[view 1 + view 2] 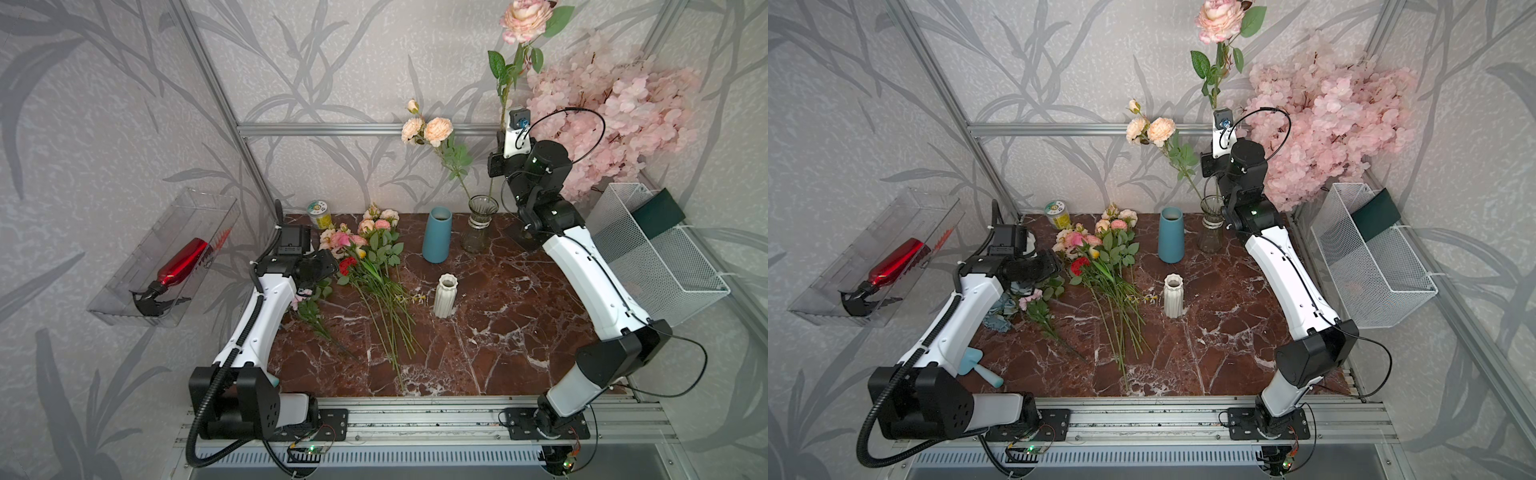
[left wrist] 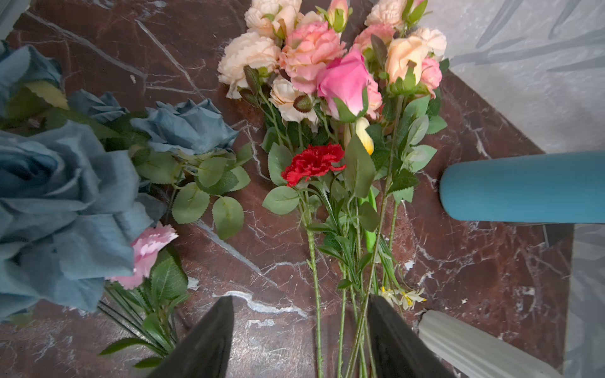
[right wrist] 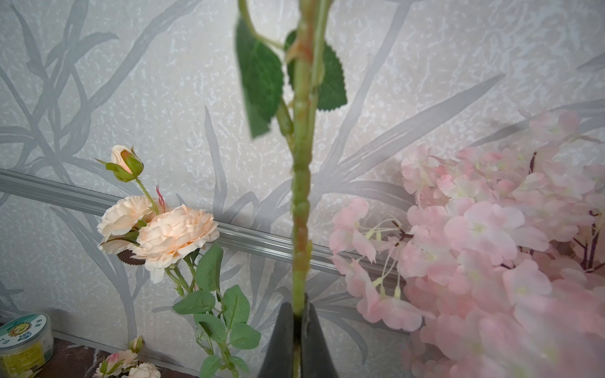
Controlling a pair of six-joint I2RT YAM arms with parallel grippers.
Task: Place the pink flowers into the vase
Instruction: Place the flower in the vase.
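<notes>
Right up at the wrist lens: right end effector (image 3: 296,307), pinched tight on the thick green stem of one of the pink flowers (image 1: 521,20). Held upright and way up high, big ruffled pink head near the top of both top views, lower end of the stem reaching down to the mouth of the glass vase (image 1: 482,224). Already standing in that vase, leaning away from the arm: a second spray (image 1: 428,129) with peach heads and a bud. More pink and peach ones lying in a loose bundle (image 1: 361,241) on the marble counter (image 1: 519,332), mixed with a red carnation (image 2: 312,163) and a yellow bud (image 2: 365,134), stems pointing toward the front edge. Over those stems: left end effector (image 2: 299,301), jaws spread fairly wide, stems running between them in the wrist view, nothing gripped. Also around: blue vase (image 1: 436,241), white ribbed vase (image 1: 445,295), dusty-blue flowers (image 2: 65,196) under the left arm, pink blossom tree (image 1: 615,112) in the back corner.
</notes>
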